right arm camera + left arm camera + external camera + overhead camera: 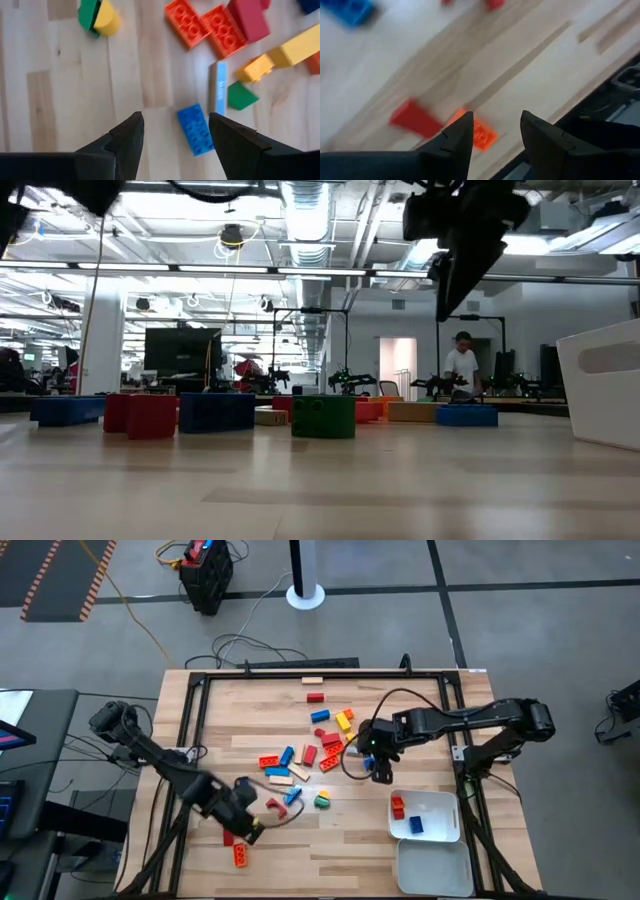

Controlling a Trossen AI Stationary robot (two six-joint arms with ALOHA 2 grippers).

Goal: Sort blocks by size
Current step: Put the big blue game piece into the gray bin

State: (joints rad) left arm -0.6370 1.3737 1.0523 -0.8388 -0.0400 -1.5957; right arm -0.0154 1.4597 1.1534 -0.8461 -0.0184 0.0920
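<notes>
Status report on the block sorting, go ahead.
Left gripper open, empty, over an orange brick. Right gripper open, empty, above a blue brick. Two bricks in the farther white tray. Nothing blocking either approach.

Left end effector [250, 827] raised, parted – right end effector [378, 772] agape.

A light wooden table [250, 710] with a dark frame is carrying everything: the blocks [322, 745] are lying scattered across its middle, a tan one [313, 681] sitting apart near the far edge. An orange block [241, 856] and a red one [228, 838] are resting near the front left. Two white trays [428, 802] are sitting at the front right, the nearer-to-centre one holding a red and a blue block.
</notes>
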